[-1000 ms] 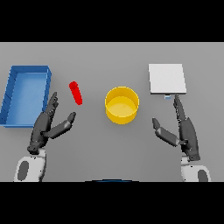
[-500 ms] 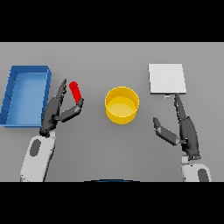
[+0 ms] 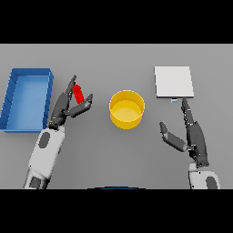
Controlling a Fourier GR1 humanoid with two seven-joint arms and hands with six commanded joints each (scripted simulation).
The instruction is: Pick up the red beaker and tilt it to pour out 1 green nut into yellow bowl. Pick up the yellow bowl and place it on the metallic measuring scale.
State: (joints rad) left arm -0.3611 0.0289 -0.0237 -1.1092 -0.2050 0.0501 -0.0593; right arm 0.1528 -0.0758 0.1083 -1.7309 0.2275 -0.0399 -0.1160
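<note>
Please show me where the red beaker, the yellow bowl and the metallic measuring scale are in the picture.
red beaker (image 3: pixel 78 93): head view, on the middle of its red body, between the left hand's fingers and thumb.
yellow bowl (image 3: pixel 113 114): head view, on its front left outer wall.
metallic measuring scale (image 3: pixel 173 82): head view, on the middle of its flat top plate.

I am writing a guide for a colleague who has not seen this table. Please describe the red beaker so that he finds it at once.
Start at the large blue rectangular tray on the table's left side. Just right of it, the robot's left hand reaches forward, and the small red cylindrical beaker sits between its fingers and thumb. It is the only red object, far slimmer than the round yellow bowl to its right.
</note>
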